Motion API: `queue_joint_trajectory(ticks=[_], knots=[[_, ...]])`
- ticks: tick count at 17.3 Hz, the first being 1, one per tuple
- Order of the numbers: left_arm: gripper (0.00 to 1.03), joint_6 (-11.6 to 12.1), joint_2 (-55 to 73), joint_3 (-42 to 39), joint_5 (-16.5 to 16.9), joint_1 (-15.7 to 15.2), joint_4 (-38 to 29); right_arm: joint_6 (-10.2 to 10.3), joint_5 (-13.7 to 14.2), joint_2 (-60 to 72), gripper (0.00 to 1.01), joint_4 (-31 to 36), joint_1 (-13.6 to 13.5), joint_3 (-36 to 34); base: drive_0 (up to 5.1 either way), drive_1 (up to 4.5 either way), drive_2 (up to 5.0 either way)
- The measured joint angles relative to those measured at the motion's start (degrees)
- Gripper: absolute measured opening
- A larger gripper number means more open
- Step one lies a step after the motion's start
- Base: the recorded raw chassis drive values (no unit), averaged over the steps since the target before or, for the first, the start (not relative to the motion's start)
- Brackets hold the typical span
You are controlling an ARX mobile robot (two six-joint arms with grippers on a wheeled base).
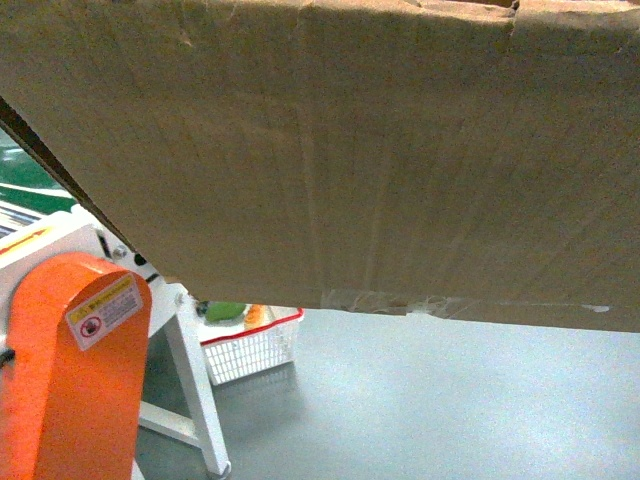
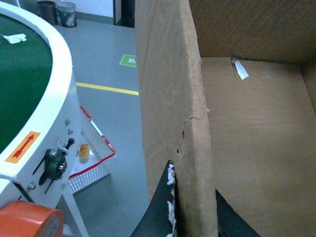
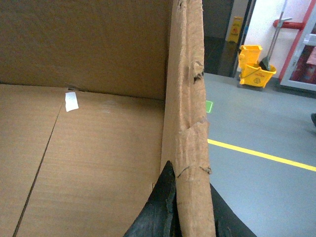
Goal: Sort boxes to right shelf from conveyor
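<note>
A large brown cardboard box (image 1: 340, 150) fills most of the head view, held up off the floor with its taped bottom seam toward me. My left gripper (image 2: 196, 207) is shut on the box's left wall (image 2: 170, 98), one black finger on each side. On the opposite wall (image 3: 187, 123) my right gripper (image 3: 191, 210) is shut the same way. A small white sticker (image 3: 71, 101) lies on the box's inner floor. The conveyor (image 2: 22, 84), green belt with white rim, curves at the left; its orange base (image 1: 70, 380) is at lower left. The right shelf is out of view.
A white mesh basket with a red rim (image 1: 255, 345) sits on the grey floor under the conveyor's white leg (image 1: 195, 390). A yellow floor line (image 3: 261, 155) runs across to the right, with a yellow mop bucket (image 3: 254, 66) beyond it.
</note>
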State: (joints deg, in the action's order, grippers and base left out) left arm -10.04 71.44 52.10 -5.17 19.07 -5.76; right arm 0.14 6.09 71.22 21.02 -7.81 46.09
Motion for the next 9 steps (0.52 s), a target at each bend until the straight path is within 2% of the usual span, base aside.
queue_joint_trajectory(ticks=[9], knots=[[0.03,0.00,0.02,0.00,0.00,0.00,0.00,0.00,0.02,0.00,0.05,0.00,0.02,0.00,-1.6,-1.64,-1.6]])
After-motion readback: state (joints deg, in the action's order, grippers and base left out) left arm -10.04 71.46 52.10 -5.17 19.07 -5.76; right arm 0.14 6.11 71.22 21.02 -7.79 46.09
